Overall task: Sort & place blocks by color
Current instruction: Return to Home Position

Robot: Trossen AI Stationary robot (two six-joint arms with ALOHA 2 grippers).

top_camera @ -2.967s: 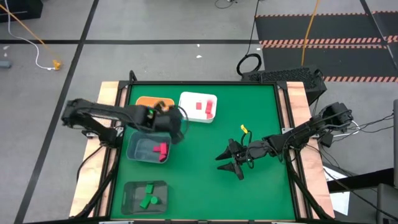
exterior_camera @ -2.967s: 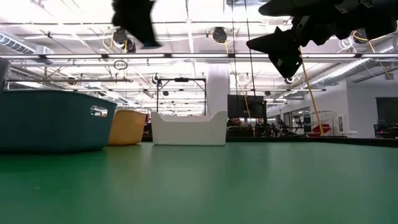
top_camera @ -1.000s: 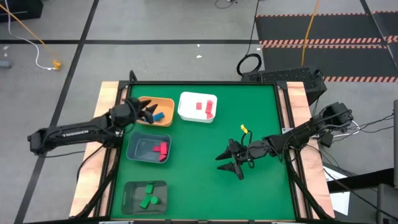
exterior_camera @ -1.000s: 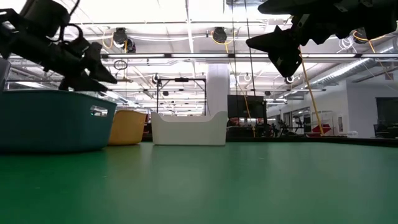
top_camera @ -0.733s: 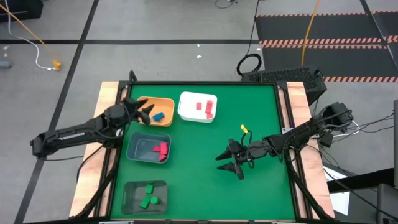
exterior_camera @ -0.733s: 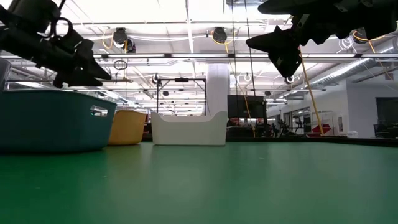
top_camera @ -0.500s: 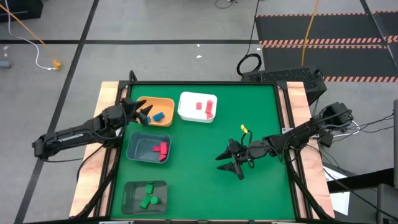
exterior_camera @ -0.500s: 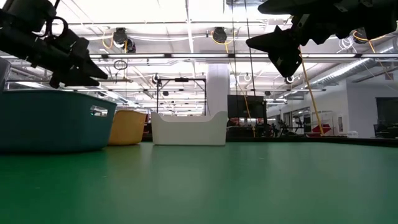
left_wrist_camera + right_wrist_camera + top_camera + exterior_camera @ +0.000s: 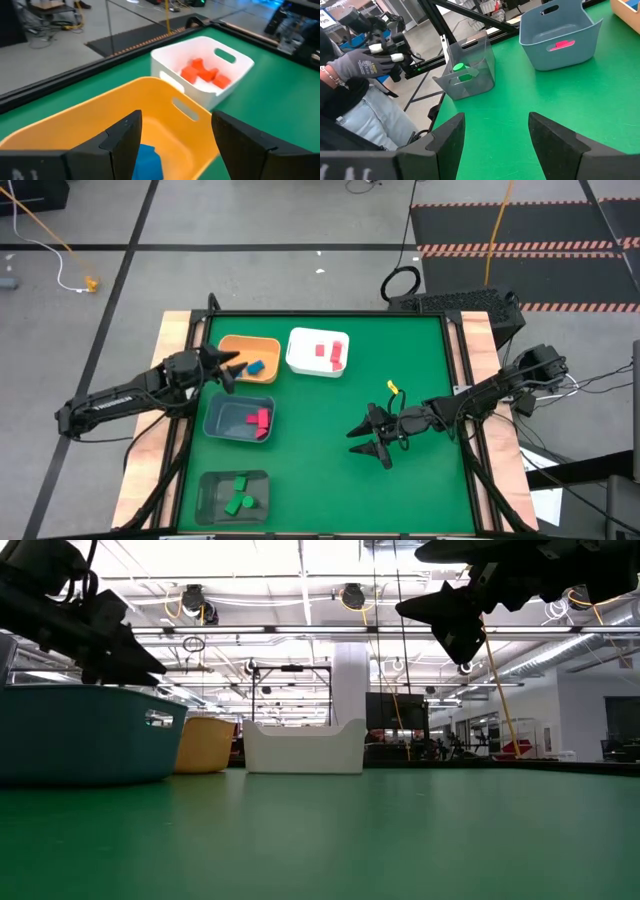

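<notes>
- On the left side of the green table [image 9: 420,360], the left gripper [image 9: 228,370] hovers over the left rim of the orange bin [image 9: 245,343]. Its fingers are spread and hold nothing.
- Inside the orange bin lies 1 blue block [image 9: 255,366], just beyond this gripper's fingertips.
- The white bin [image 9: 305,365] stands just beside the orange bin and holds red blocks [image 9: 202,72].
- The grey bin [image 9: 222,420] comes next along the left side and holds pink blocks [image 9: 258,420].
- The clear bin [image 9: 212,490] stands last in this row and holds green blocks [image 9: 233,505].
- The right gripper [image 9: 362,440] hangs above the bare middle of the table, well apart from all 4 bins. Its fingers are wide apart and empty.
- In the right wrist view, a person's gloved hand [image 9: 367,60] shows beyond the table.
</notes>
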